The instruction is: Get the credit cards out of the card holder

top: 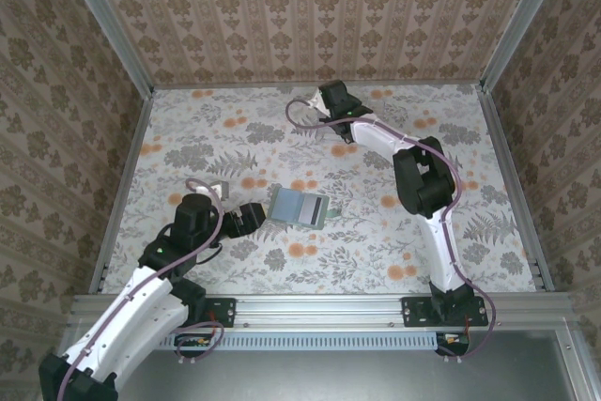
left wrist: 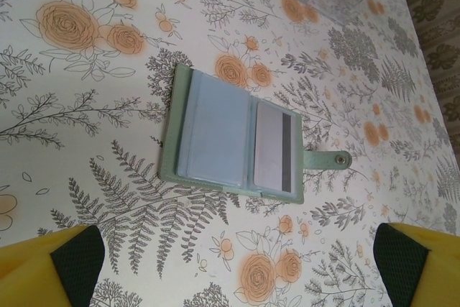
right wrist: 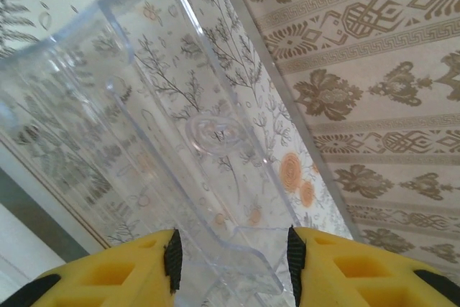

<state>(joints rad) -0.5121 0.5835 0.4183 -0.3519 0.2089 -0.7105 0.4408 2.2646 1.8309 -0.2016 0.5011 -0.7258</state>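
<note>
Holder (left wrist: 215, 131): soft, flat, open; grey card (left wrist: 272, 150) pocketed.
Left claw (left wrist: 237, 267): wide apart.
Right claw (right wrist: 233, 260): part open at clear tray (right wrist: 144, 106).

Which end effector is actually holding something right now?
Neither; the right end effector is part open at the clear plastic tray. The left end effector is wide open near the card holder, gripping nothing.

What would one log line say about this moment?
left jaws: open, near card holder | card holder: open, grey card pocketed | right jaws: part open at clear tray
</note>
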